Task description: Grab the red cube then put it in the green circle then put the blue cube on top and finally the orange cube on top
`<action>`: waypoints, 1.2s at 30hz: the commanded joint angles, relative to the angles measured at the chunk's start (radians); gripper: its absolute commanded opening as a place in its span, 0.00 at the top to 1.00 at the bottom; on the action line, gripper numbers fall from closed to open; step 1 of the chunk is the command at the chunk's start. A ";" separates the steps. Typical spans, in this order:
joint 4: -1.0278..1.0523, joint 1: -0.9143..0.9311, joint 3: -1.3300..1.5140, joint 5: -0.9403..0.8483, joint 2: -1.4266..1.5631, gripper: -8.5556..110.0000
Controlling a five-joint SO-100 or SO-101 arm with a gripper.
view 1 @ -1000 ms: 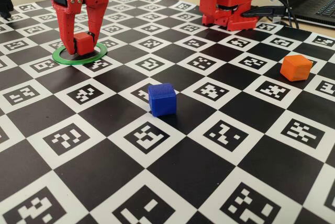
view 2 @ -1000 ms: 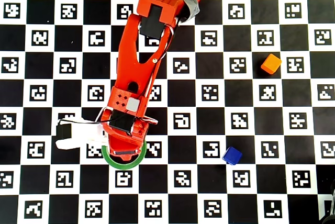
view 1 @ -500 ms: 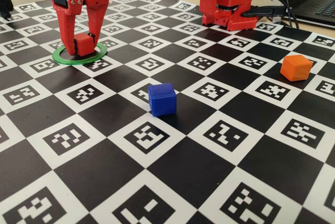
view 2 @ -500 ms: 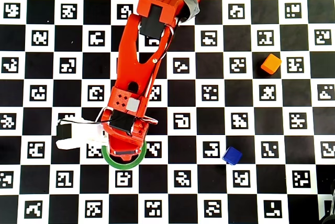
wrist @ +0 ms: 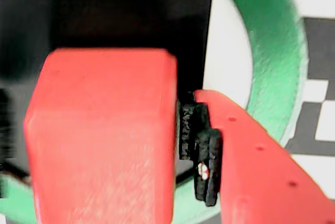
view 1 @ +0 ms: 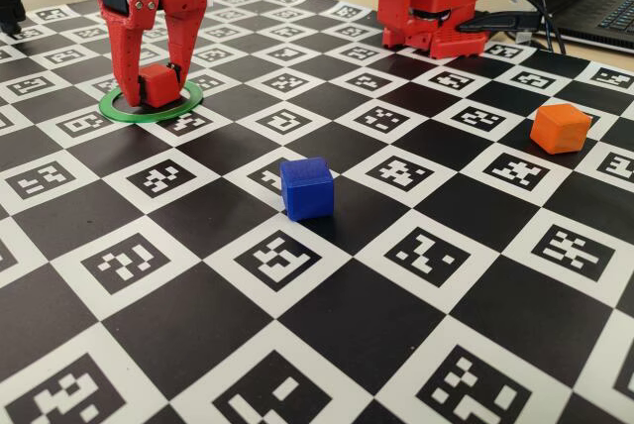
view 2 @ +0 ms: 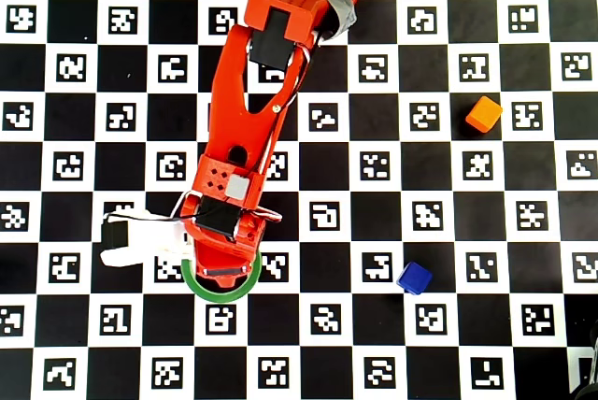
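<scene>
1. The jaws point straight down over the green circle [view 1: 152, 105]; the red cube [view 1: 158, 84] sits between them, inside the ring.
2. In the wrist view, a narrow dark gap separates the red cube [wrist: 102, 135] from the black pad on the right finger [wrist: 261, 166]. The contact on the other side is hidden, so it cannot be told whether the jaws clamp the cube or stand slightly apart from it.
3. In the fixed view, the red cube appears to rest on the worktop [view 1: 327, 345] within the green circle, with the fingers close on both sides.
4. In the overhead view, the arm [view 2: 245, 138] covers the red cube; only the lower arc of the green circle [view 2: 222, 291] shows beneath the jaws.
5. The blue cube [view 1: 306, 187] stands alone on the checkered worktop, well apart from the ring, toward the right in the fixed view.
6. The orange cube [view 1: 560, 128] stands farther right, well apart from the blue cube [view 2: 414, 278].
7. In the overhead view, the orange cube [view 2: 484, 114] lies near the right side.
</scene>
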 commanded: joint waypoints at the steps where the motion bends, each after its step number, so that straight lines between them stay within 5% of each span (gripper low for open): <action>1: 0.005 0.015 -0.003 0.005 0.066 0.63; 36: 0.213 0.011 -0.238 0.054 0.192 0.60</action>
